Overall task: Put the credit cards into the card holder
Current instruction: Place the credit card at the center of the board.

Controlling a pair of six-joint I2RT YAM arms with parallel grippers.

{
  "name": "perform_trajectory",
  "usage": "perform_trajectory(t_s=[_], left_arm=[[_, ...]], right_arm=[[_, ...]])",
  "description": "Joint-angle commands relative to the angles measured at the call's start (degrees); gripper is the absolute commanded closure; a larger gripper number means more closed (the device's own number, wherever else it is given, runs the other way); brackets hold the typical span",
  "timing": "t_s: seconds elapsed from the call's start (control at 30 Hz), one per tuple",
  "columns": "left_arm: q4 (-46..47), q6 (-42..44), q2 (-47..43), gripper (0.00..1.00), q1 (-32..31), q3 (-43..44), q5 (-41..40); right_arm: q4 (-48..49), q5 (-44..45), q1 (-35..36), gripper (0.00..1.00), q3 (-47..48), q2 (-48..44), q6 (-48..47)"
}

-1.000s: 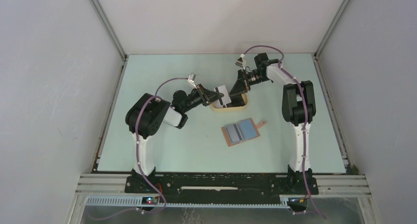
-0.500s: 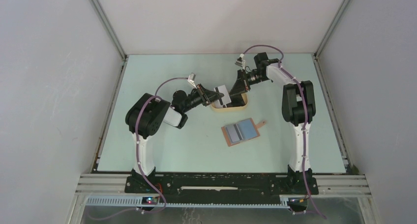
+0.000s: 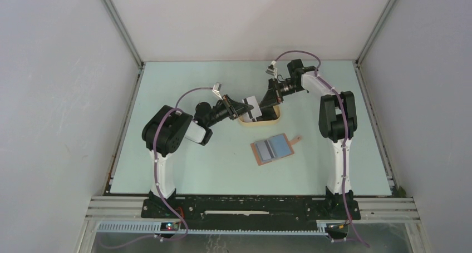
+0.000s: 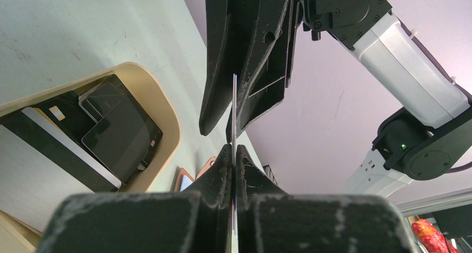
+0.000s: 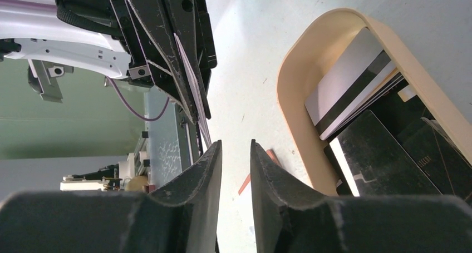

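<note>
The left end effector is clamped tight on one credit card, held flat over the beige tray. The right end effector meets it tip to tip, jaws narrowly parted beside the card's free end. I'd close the right squarely before the left lets go. The card holder lies open on the table, nearer the bases.

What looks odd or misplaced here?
Nothing spilled or broken. The cards in the beige tray lie in an untidy, overlapping heap, and the left hand pinches one card in mid-air, facing the open right hand.
</note>
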Motion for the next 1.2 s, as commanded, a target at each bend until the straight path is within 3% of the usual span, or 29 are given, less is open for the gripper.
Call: perform_trajectory(t_s=[0.0, 0.27, 0.43, 0.6, 0.9, 1.17], left_arm=[[3.3, -0.3, -0.4, 1.0, 0.4, 0.7, 0.2], [4.3, -0.6, -0.3, 1.0, 0.4, 0.9, 0.8], [5.7, -1.4, 0.2, 1.0, 0.4, 1.3, 1.5], [6.9, -2.1, 0.4, 1.0, 0.4, 1.6, 2.1], [7.3, -2.3, 0.3, 0.99, 0.4, 1.8, 2.2], [7.5, -2.3, 0.1, 0.99, 0.8, 1.7, 2.2]], right_arm=[[-1.3, 0.4, -1.5, 0.64, 1.9, -3.1, -2.8], [-4.3, -4.9, -1.4, 0.5, 1.5, -3.5, -7.5], [-8.2, -6.3, 0.8, 0.48, 3.4, -2.3, -10.8], [-10.1, -7.6, 1.9, 0.51, 4.1, -1.8, -12.8], [-15.4, -8.7, 2.8, 0.72, 6.5, -0.5, -17.4], [-17.0, -8.4, 2.9, 0.67, 6.8, -0.4, -19.3]])
